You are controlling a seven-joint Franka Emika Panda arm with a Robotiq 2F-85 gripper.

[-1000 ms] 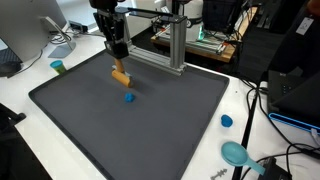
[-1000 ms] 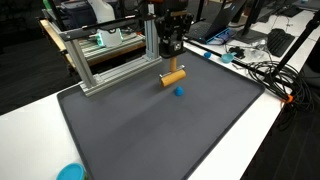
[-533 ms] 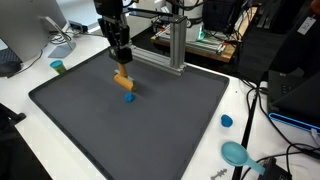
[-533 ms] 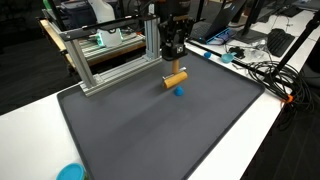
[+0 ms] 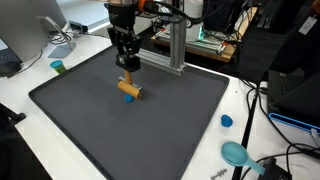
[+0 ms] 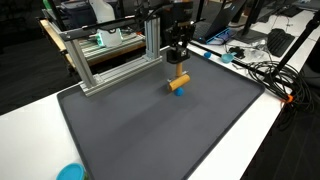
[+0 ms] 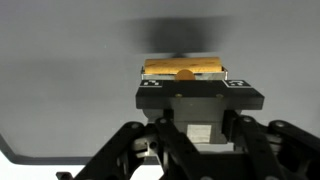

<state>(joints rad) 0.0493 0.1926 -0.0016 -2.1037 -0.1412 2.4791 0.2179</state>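
Note:
My gripper (image 5: 128, 72) hangs over the dark grey mat (image 5: 90, 130), shut on the handle of an orange-tan wooden cylinder (image 5: 130, 90) that lies crosswise under the fingers. In the other exterior view the same cylinder (image 6: 178, 82) sits just above the mat (image 6: 150, 130) below the gripper (image 6: 178, 66). A small blue piece (image 5: 128, 99) peeks out right under the cylinder, partly covered by it. The wrist view shows the cylinder (image 7: 183, 68) held across the gripper (image 7: 184, 82), with grey mat all around.
An aluminium frame (image 5: 175, 45) stands at the mat's far edge, close behind the arm. On the white table lie a blue lump (image 5: 226, 121), a teal round object (image 5: 235, 153) and a small teal cup (image 5: 58, 67). Cables (image 6: 265, 72) trail along one side.
The gripper has carried the cylinder a little sideways and lower, until it sits over the blue piece, which now is partly covered. The grip has not changed.

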